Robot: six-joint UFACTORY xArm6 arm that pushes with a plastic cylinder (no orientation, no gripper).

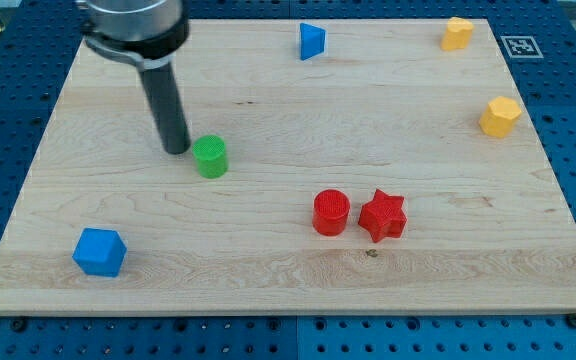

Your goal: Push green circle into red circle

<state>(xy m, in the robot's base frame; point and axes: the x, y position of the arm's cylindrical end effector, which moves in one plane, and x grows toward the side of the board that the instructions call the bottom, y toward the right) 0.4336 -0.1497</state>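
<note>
Where a wooden board (288, 60) lies on a blue pegboard, my tip (177, 150) rests just to the view's left of the green circle (210, 157), very close; contact cannot be told. There is no hand, only a plain dark rod. The red circle (331, 213) sits toward the view's lower right, well apart from the green one, with a red star (383, 216) just beside it.

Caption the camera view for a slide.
My tip sits just left of the green circle, red circle down-right.
</note>
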